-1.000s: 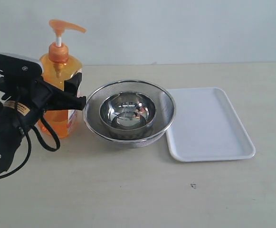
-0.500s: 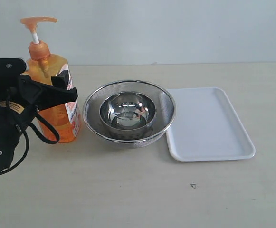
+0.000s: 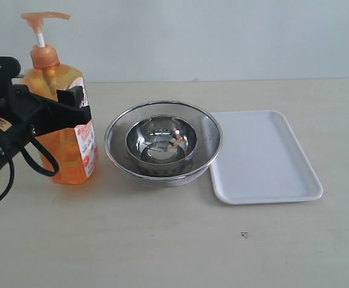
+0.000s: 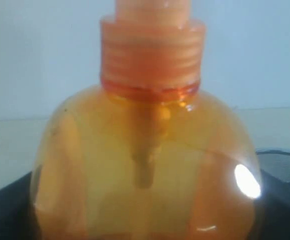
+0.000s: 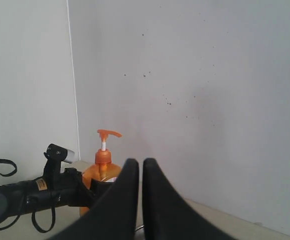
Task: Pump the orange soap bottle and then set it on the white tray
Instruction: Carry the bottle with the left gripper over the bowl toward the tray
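The orange soap bottle (image 3: 66, 157) is tilted at the far left of the exterior view, its pump head (image 3: 42, 18) raised on the white stem. My left gripper (image 3: 78, 108) is around the bottle's body just below the shoulder, one black finger (image 3: 54, 113) across its front. The bottle (image 4: 145, 150) fills the left wrist view. Whether its base rests on the table I cannot tell. The white tray (image 3: 261, 156) lies flat at the right with nothing on it. My right gripper (image 5: 141, 161) is shut and holds nothing, well away from the bottle (image 5: 102, 170).
A steel mesh bowl (image 3: 210, 135) with a smaller steel bowl (image 3: 161, 141) inside it sits between the bottle and the tray, close to both. A pale wall rises behind the table. A small dark mark (image 3: 244, 234) lies on the table in front.
My left gripper has carried the bottle to the left, away from the bowls. It tilted on the way and is still tilted. The right gripper stayed shut.
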Controlling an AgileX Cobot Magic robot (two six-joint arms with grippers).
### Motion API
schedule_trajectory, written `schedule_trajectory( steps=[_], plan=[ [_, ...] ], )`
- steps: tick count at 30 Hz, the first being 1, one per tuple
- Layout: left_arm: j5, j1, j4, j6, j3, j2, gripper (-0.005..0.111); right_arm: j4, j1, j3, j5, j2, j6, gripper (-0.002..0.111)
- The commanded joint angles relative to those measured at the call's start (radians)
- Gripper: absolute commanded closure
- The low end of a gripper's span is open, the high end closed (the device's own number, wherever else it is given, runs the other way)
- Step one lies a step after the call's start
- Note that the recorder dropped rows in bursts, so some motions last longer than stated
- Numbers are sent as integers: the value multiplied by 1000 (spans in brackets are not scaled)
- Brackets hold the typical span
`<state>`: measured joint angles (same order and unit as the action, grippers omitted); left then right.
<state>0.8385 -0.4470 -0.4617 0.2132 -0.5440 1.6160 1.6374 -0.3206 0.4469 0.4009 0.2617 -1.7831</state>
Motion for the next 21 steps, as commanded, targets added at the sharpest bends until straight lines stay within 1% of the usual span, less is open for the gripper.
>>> schedule_trajectory(
  steps=[1,9,15,21],
  plan=[
    [44,-3,-1,15,-5,-57,102,-12,2,-5,-12,-7,1,107],
    [44,-3,13,18,-5,-123,102,-12,2,-5,-10,-7,1,107],
    [29,-3,15,54,-5,-179,102,-12,2,-5,-10,-7,1,107],
    [29,-3,112,37,-7,-230,102,-12,2,-5,-10,-7,1,107]
  ],
)
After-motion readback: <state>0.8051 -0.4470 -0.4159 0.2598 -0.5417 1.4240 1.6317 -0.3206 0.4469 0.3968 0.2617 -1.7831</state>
